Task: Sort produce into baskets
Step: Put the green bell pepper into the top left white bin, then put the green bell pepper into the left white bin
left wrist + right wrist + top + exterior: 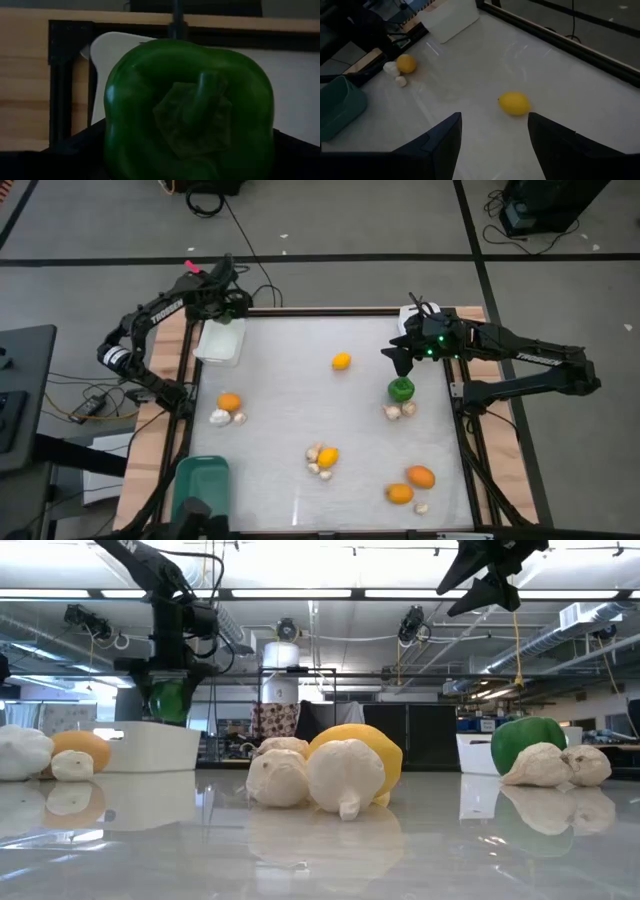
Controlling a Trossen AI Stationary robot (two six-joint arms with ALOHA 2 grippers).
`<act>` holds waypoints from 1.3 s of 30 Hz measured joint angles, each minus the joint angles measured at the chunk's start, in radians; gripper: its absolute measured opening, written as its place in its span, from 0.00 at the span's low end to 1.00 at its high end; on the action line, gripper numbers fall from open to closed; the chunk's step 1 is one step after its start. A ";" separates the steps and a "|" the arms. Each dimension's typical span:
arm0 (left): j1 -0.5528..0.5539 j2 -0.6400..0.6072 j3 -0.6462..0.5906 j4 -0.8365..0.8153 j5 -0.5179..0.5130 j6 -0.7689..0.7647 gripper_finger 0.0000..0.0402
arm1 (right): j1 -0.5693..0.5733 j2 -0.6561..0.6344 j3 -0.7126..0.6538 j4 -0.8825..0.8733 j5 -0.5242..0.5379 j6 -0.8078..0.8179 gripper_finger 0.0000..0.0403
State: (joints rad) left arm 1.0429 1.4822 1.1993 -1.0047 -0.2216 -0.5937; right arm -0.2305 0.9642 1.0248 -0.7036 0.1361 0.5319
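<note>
A glossy green bell pepper (190, 107) hangs above the white bin (221, 341); a yellow lemon (514, 103) lies right of it, and the teal bin (203, 483) sits nearer.

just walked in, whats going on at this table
A two-arm robot is sorting toy produce into bins. The left end effector holds a green pepper above the white bin at the table's back left. The right end effector hangs open over the table near a lemon. Oranges and garlic bulbs lie scattered.
</note>
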 joint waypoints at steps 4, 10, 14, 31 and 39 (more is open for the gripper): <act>0.024 0.011 -0.040 0.071 -0.011 -0.008 0.84 | -0.008 0.000 0.000 -0.001 0.000 -0.008 0.59; 0.031 0.066 -0.061 0.065 0.002 -0.009 0.84 | -0.008 0.000 0.000 -0.008 0.000 -0.005 0.59; 0.030 0.077 -0.060 0.099 -0.021 0.048 0.84 | -0.008 0.000 0.000 -0.008 0.000 -0.010 0.59; 0.030 0.079 -0.059 0.092 -0.048 0.090 0.91 | -0.007 0.000 0.000 -0.008 0.000 0.028 0.59; 0.030 0.078 -0.059 0.053 -0.016 0.126 0.97 | 0.013 0.000 0.000 -0.008 0.000 0.072 0.59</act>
State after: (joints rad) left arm 1.0733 1.5604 1.1404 -0.9517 -0.2371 -0.4682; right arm -0.2177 0.9642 1.0245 -0.7115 0.1364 0.6042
